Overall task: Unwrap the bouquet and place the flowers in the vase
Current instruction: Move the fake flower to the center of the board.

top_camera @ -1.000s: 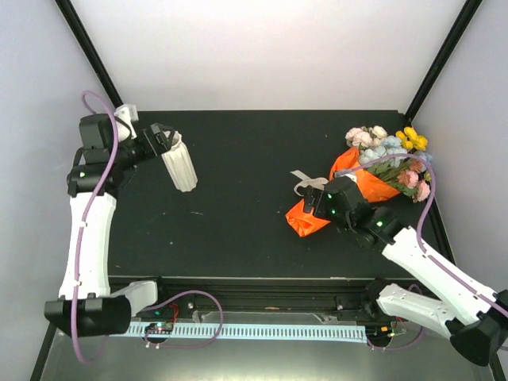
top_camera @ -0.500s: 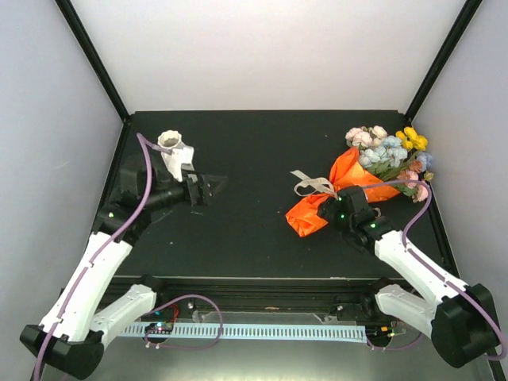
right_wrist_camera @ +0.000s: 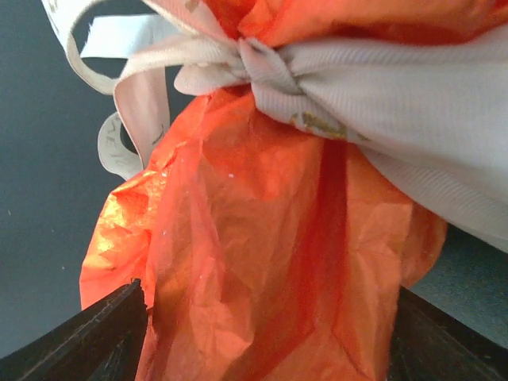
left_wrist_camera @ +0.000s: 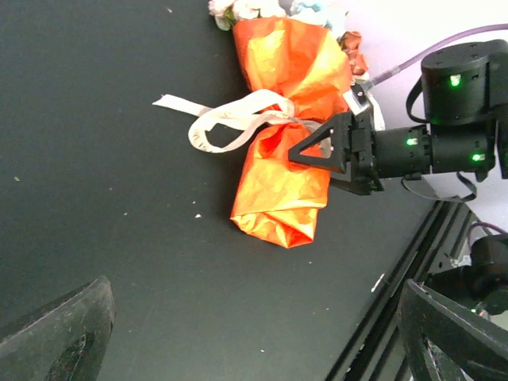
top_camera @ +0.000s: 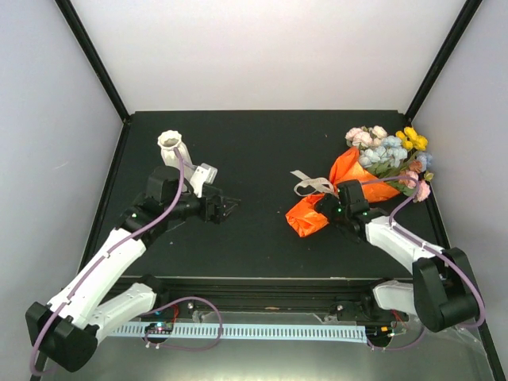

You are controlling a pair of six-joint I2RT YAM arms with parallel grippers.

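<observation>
Left gripper point(top_camera: 226, 208) hung over the table's point(top_camera: 262, 135) left half, jaws at full spread, nothing in them. The vase point(top_camera: 172, 149) stood just behind that arm, toward the rear-left corner.

The bouquet point(top_camera: 305, 221) lay by the right edge, the flowers point(top_camera: 389, 147) toward the rear-right corner, the folded end of the orange wrap toward the middle. A cream ribbon point(top_camera: 309, 184) was knotted round it.

Right gripper point(top_camera: 321, 210) sat astride the wrap just below the knot, jaws wide. I could not tell whether they pinched the paper.
</observation>
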